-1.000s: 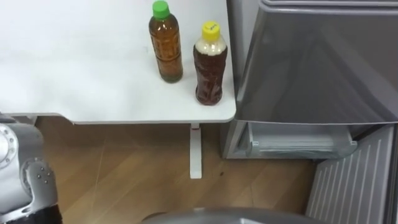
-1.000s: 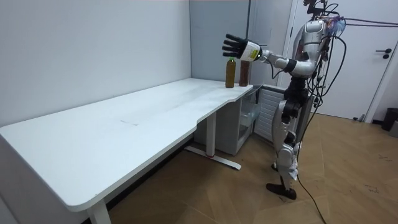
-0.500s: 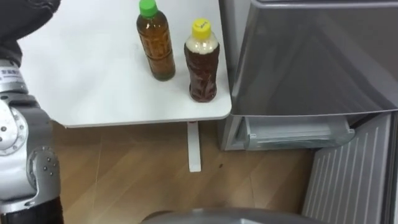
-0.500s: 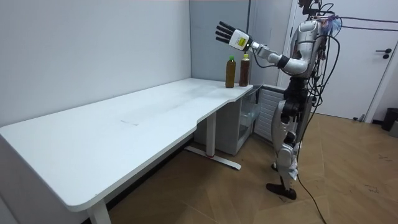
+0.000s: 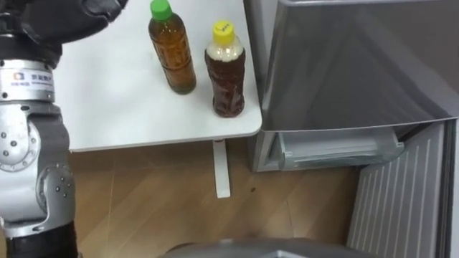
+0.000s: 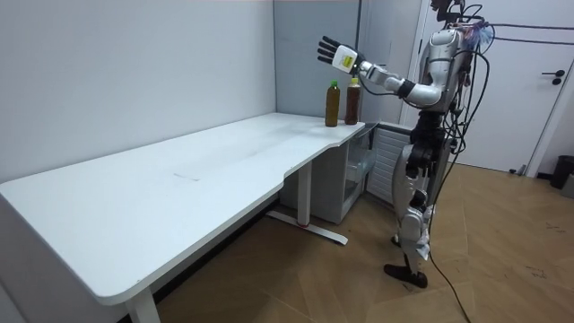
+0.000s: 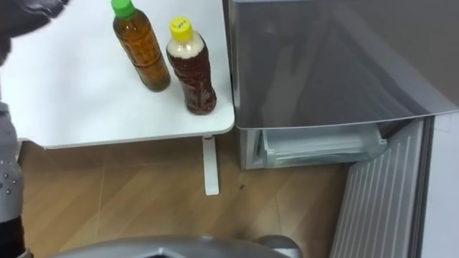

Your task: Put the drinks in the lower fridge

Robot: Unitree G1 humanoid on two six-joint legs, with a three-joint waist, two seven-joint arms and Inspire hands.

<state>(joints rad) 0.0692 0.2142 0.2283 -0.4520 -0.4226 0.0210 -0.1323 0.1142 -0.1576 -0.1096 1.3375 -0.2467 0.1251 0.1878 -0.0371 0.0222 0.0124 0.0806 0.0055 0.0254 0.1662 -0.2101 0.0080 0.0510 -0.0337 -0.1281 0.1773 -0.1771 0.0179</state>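
Left hand (image 6: 328, 49) raised high over the desk (image 5: 107, 107), fingers spread straight, holding nothing. Green-capped bottle (image 5: 172, 50) and yellow-capped bottle (image 5: 224, 72) upright, side by side at desk's near right corner, beside the fridge (image 5: 344, 64). Robot stands at that corner.

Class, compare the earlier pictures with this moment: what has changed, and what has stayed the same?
The left hand has risen higher over the table, open and holding nothing. The green-capped bottle and yellow-capped bottle stay upright at the table's corner beside the fridge, untouched.
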